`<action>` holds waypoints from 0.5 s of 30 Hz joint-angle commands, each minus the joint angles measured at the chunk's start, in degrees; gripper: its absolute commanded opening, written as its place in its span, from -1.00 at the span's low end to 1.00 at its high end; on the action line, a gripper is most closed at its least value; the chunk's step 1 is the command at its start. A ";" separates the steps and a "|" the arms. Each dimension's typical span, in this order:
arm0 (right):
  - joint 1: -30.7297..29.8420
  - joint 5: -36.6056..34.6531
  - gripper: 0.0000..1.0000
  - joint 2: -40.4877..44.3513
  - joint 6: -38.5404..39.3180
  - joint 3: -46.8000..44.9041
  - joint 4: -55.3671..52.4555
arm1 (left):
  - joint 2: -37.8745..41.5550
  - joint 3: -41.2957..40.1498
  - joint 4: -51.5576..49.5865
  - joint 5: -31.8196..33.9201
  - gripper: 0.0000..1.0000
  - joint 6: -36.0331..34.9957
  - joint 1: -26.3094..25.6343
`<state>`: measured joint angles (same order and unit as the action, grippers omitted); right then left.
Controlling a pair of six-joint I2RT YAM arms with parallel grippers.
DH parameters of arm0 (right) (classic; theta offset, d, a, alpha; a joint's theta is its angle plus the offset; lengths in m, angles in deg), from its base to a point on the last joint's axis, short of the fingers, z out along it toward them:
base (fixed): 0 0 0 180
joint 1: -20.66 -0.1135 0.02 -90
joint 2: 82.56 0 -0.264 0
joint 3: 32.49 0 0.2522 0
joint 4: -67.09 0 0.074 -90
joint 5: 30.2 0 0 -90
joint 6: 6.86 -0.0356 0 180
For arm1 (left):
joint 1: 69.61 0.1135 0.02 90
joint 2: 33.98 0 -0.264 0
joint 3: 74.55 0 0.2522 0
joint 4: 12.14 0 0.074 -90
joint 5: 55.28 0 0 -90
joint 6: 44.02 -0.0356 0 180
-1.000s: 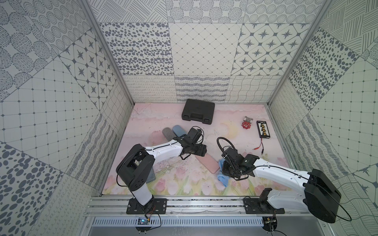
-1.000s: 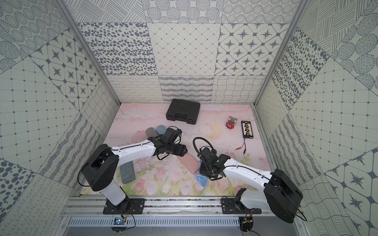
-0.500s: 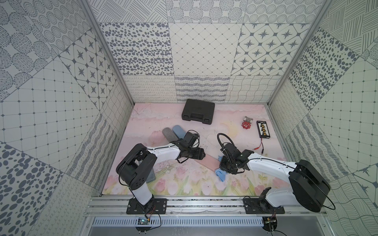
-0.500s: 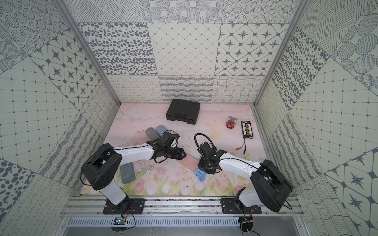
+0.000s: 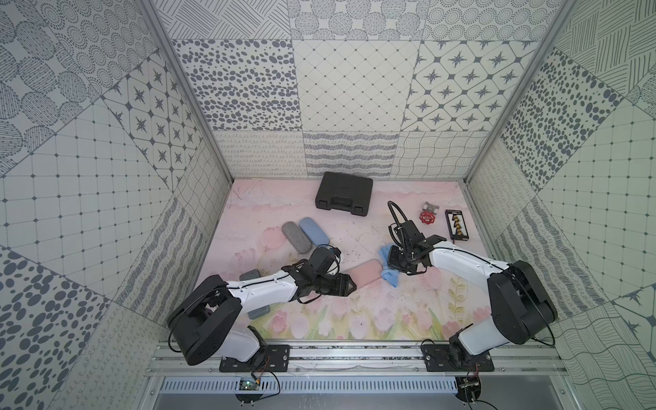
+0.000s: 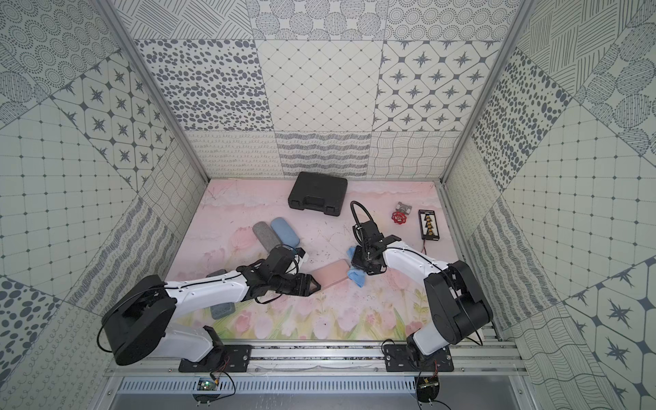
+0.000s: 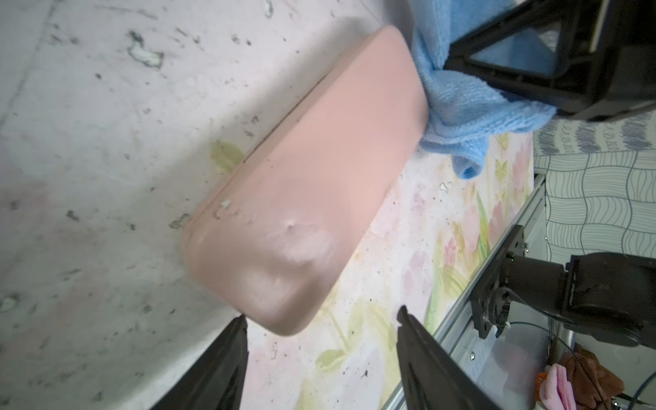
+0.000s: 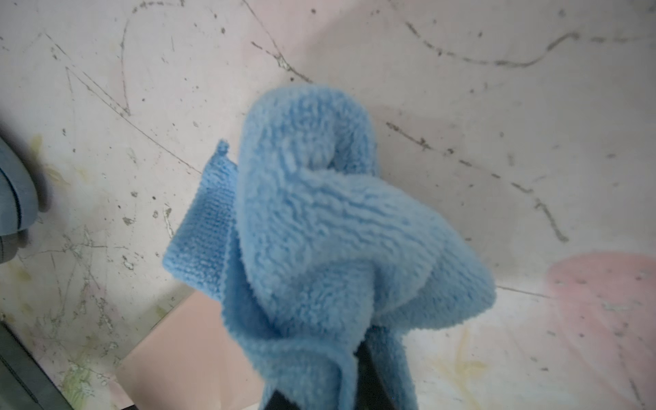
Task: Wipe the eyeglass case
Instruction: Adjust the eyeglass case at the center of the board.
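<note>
pink eyeglass case is lying flat on the floral mat between both arms, its long axis running from the left gripper to the right gripper. the left fingers are standing apart, gripping nothing, with the case's near end just at their tips. the right gripper is clamping the blue cloth, which is touching the case's far end, so that arm looks better placed to wipe lengthwise. since a second ago the case has been turning, the cloth moving backward and the left gripper coming forward.
</note>
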<state>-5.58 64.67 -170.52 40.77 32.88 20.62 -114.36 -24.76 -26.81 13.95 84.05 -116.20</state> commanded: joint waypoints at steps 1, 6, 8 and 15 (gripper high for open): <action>1.89 -4.39 -0.93 1.89 8.22 2.77 -4.11 | 2.20 3.23 -8.81 3.93 0.44 -6.87 -1.49; 2.16 -7.88 -0.95 3.49 11.79 3.24 -6.85 | 1.51 9.69 -16.60 10.66 0.52 -19.88 -1.51; 2.15 -6.76 -1.00 3.48 11.41 2.73 -6.65 | -0.20 11.27 -16.06 10.88 0.54 -23.72 -1.65; 1.96 -4.26 -1.00 3.76 9.44 0.55 -5.22 | -8.75 17.99 -19.04 12.50 0.72 -34.36 -2.72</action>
<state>-3.40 60.32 -168.29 49.97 34.44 14.98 -119.19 -10.56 -39.49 22.06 63.89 -118.30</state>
